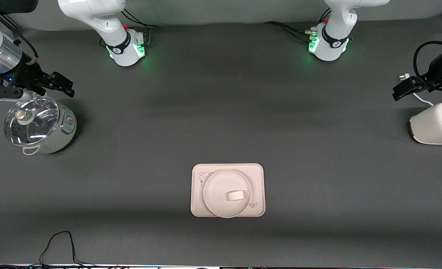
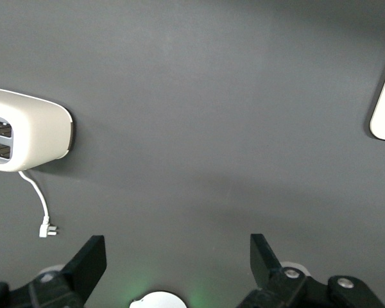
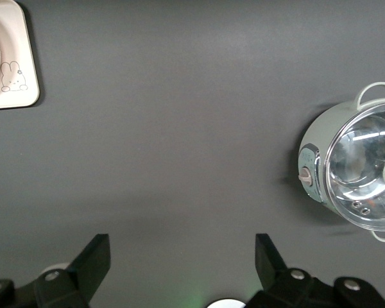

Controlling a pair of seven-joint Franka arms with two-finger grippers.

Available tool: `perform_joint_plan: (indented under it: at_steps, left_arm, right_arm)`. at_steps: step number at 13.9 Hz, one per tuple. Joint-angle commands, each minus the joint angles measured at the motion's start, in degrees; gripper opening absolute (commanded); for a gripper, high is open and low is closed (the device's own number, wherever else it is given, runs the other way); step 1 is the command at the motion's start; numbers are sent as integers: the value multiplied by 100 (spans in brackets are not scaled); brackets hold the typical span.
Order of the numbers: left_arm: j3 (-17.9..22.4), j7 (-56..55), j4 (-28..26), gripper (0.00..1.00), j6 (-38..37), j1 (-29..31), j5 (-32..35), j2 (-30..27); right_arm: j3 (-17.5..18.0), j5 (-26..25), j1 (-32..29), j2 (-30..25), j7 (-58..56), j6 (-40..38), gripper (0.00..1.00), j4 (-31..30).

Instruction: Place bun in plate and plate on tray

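The bun lies on the plate, and the plate sits on the tray, near the middle of the tabletop's front edge. The left gripper hangs spread wide over a white toaster at the left arm's end. The right gripper hangs spread wide over a glass-lidded pot at the other end. Both arms wait.

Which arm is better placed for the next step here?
Neither: nothing remains. The bun lies in the plate, which sits on the tray. The left gripper and right gripper wait open at the table ends.
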Motion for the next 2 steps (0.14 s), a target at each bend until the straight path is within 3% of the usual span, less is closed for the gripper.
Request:
perform_joint_plan:
  at_steps: [1,2]
  left_arm:
    - [-71,107,160,100,-170,67,69,49]
    - [-71,107,160,100,-170,67,77,49]
  right_arm:
    - [-31,144,20,-17,-144,-54,100,-39]
    - [-31,144,20,-17,-152,-54,100,-39]
